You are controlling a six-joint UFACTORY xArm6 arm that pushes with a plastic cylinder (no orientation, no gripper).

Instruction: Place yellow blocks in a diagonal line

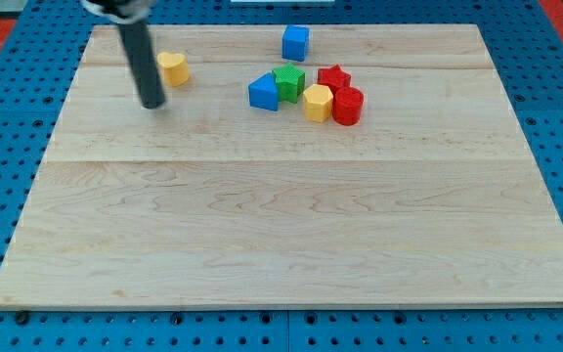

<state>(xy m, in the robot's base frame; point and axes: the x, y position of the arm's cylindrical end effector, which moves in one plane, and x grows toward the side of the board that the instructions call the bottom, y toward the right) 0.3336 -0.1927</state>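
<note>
A yellow block (pixel 172 68) with a rounded, heart-like shape lies near the view's top left of the wooden board (pixel 281 215). A second yellow block, hexagonal (pixel 317 103), sits in a cluster at the top centre. My tip (pixel 151 103) is moving fast, at or barely above the board, just below and left of the yellow heart-like block, close to it; I cannot tell if it touches. The rod rises toward the view's top left.
The cluster holds a blue triangular block (pixel 263 93), a green block (pixel 288 82), a red star-like block (pixel 333 78) and a red cylinder (pixel 348 106), all close around the yellow hexagon. A blue cube (pixel 295 42) stands alone near the top edge.
</note>
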